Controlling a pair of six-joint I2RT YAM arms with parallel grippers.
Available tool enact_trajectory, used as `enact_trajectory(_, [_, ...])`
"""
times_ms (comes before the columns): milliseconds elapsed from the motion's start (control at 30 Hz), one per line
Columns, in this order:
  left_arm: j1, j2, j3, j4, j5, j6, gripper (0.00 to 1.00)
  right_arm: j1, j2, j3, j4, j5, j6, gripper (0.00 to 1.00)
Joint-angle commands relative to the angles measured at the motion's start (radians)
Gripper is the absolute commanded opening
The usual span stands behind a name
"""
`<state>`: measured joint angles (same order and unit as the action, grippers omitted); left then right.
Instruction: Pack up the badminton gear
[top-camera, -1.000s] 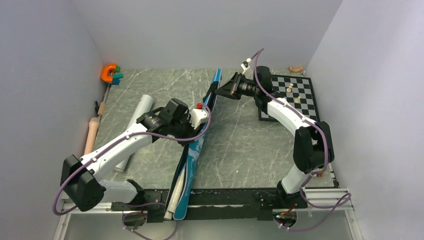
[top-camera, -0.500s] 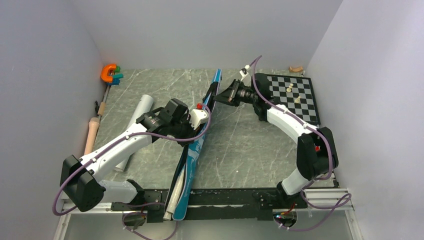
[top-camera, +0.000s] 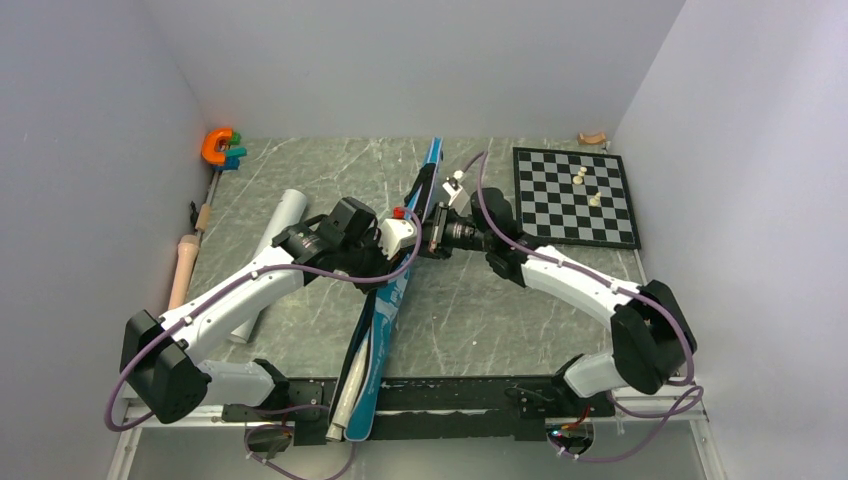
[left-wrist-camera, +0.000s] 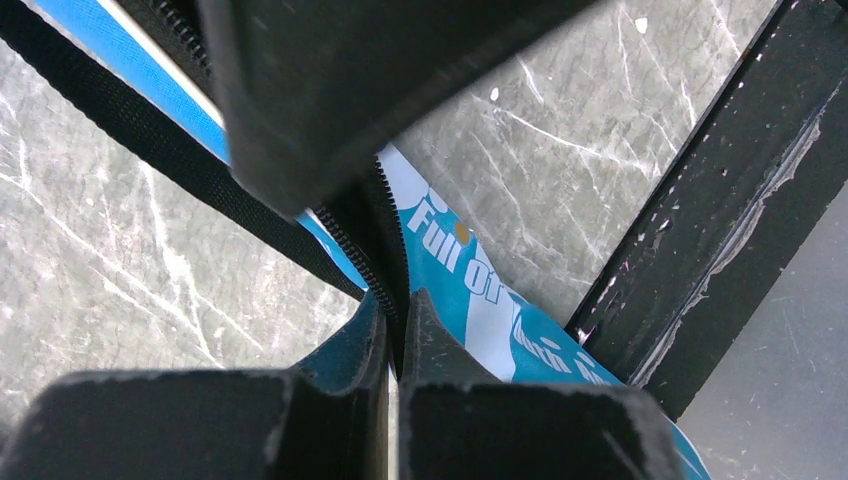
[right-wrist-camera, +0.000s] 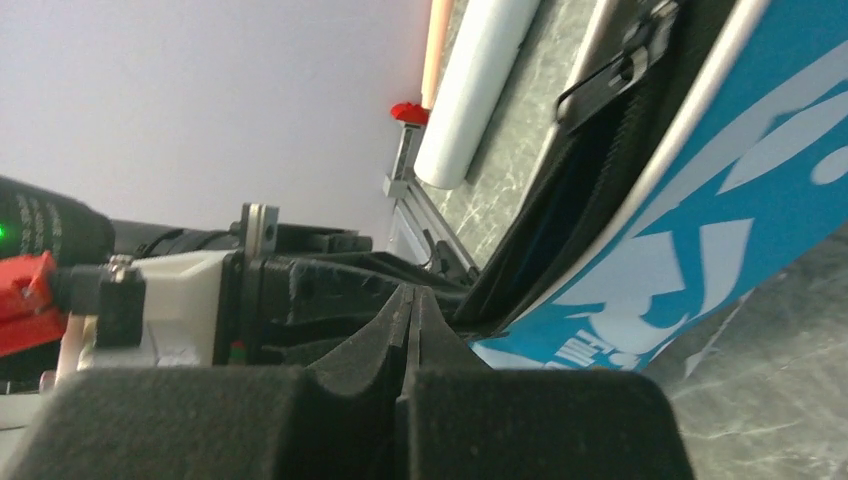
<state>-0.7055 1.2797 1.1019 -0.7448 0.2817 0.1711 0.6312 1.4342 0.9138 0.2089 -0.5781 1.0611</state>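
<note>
Top external view is showing the bag standing on edge, running diagonally from the near side to the far side of the table. The tube is lying to its left, outside it.

The left gripper is pinching the bag's black zip edge, fingers together on it. The right gripper is sitting just beside the bag's mouth with its fingers pressed tight. Whether a zip pull is caught between them, I cannot tell.

Risks, as I judge them:
- The thin zip tape may be slipping out of the left pinch if the right side is tugging hard.
- The upright bag may be toppling.
- The two grippers, nearly touching, may be colliding.
- Zipping now would be leaving the tube out.

Rackets and shuttlecocks are not showing, and the bag's inside is hidden. A white rod at its near end is too unclear to name.
</note>
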Motion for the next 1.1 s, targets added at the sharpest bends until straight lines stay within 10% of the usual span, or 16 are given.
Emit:
enact_trajectory(0, [0.007, -0.049, 0.060, 0.053, -0.013, 0.029, 0.00, 0.051, -0.076, -0.024, 0.050, 0.053, 0.044, 0.00])
enact_trajectory(233, [0.018, -0.056, 0.060, 0.053, -0.007, 0.024, 0.00, 0.033, -0.142, -0.009, -0.120, 0.123, -0.014, 0.01])
enact_trajectory(433, [0.028, -0.065, 0.060, 0.049, 0.008, 0.025, 0.00, -0.200, -0.192, 0.086, -0.259, 0.119, -0.108, 0.47])
enact_trajectory(567, [0.029, -0.067, 0.058, 0.048, 0.017, 0.025, 0.00, -0.240, -0.130, 0.183, -0.291, 0.106, -0.155, 0.59])
enact_trajectory(1067, [0.030, -0.057, 0.068, 0.042, 0.018, 0.028, 0.00, -0.099, 0.020, 0.146, -0.071, 0.075, -0.003, 0.58])
